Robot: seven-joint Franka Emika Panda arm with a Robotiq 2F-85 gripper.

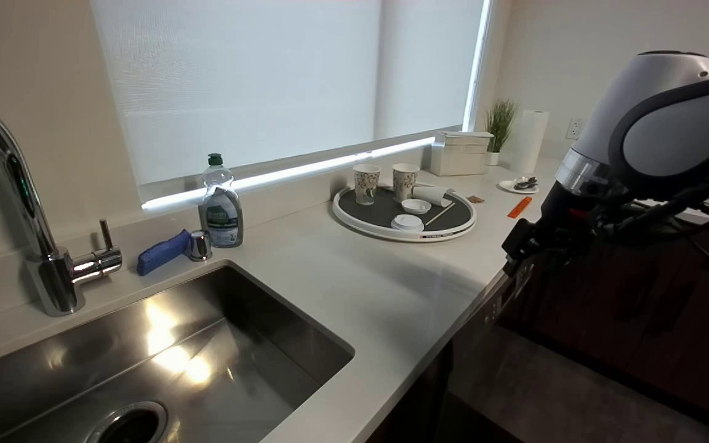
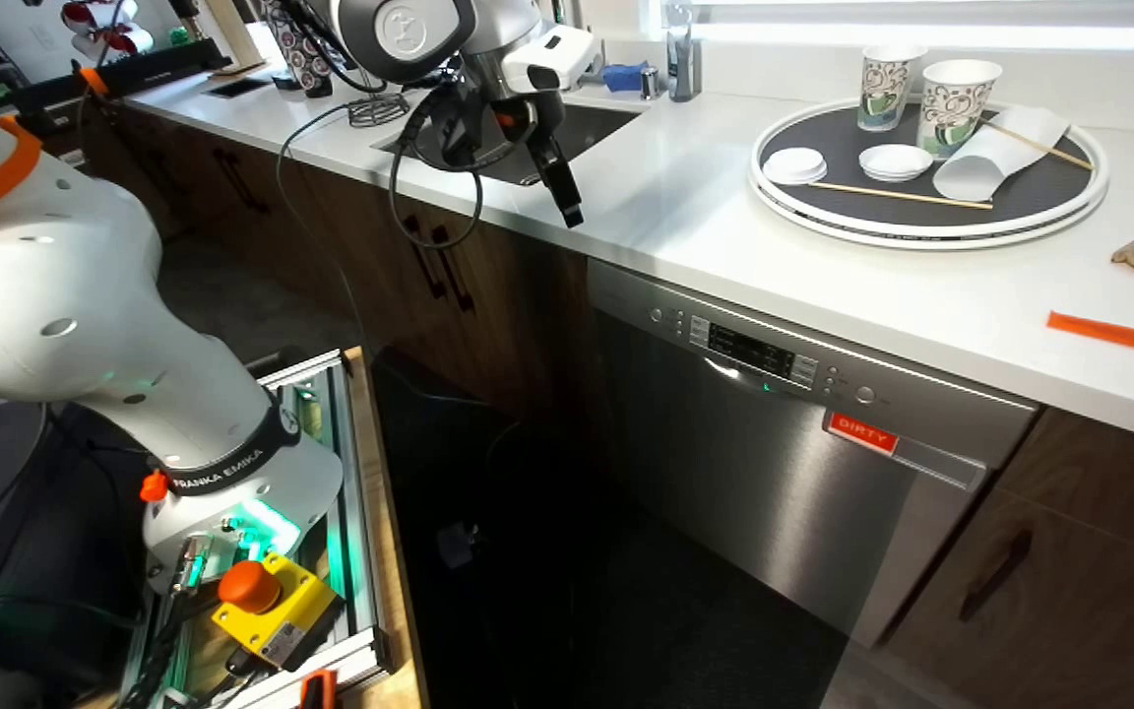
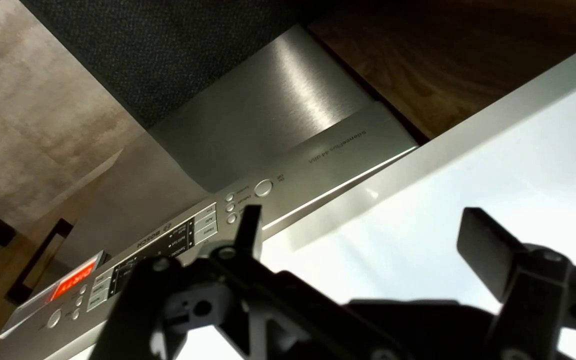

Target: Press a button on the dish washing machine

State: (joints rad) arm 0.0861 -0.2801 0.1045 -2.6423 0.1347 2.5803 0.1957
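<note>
The dish washing machine is built in under the counter, with a brushed steel front and a control strip along its top. The strip has a dark display and round buttons at both ends. In the wrist view the machine shows a large round On/Off button and several smaller ones beside it. In an exterior view only a narrow slanted part of its front shows. My gripper is open and empty, its fingers wide apart. In an exterior view the gripper points down near the counter edge, apart from the buttons.
The white counter overhangs the machine. A round tray with cups and lids stands on it. A sink lies beside it with a soap bottle. A red DIRTY sign is on the machine. An orange strip lies on the counter.
</note>
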